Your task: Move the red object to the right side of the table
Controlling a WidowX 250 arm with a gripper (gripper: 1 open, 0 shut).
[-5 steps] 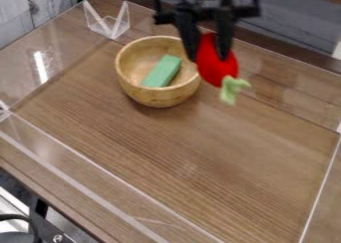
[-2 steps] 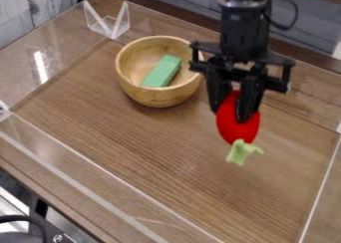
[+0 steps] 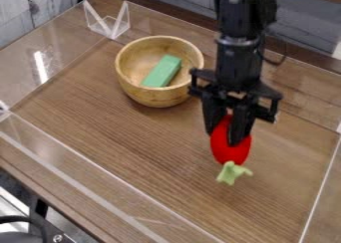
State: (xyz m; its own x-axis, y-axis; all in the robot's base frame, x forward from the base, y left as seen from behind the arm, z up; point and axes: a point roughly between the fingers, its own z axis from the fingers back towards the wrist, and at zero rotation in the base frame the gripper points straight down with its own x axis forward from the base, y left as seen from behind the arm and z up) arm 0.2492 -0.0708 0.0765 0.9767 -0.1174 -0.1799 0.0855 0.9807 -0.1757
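Right of the wooden bowl (image 3: 139, 89) in view: red object (image 3: 229, 147), green stem hanging lowest
Gripper (image 3: 225, 125): upright, jaws closed on the red object
Inside the bowl: green block (image 3: 163, 71)
Beyond the bowl, to its left: clear frame (image 3: 108, 21)
Beneath the bowl: wood-grain table (image 3: 120, 152)

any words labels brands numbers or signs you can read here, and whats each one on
None that can be read.
The gripper, the red object, the green block and the wooden bowl show no legible text; any small marking on the gripper would be too blurred to make out.
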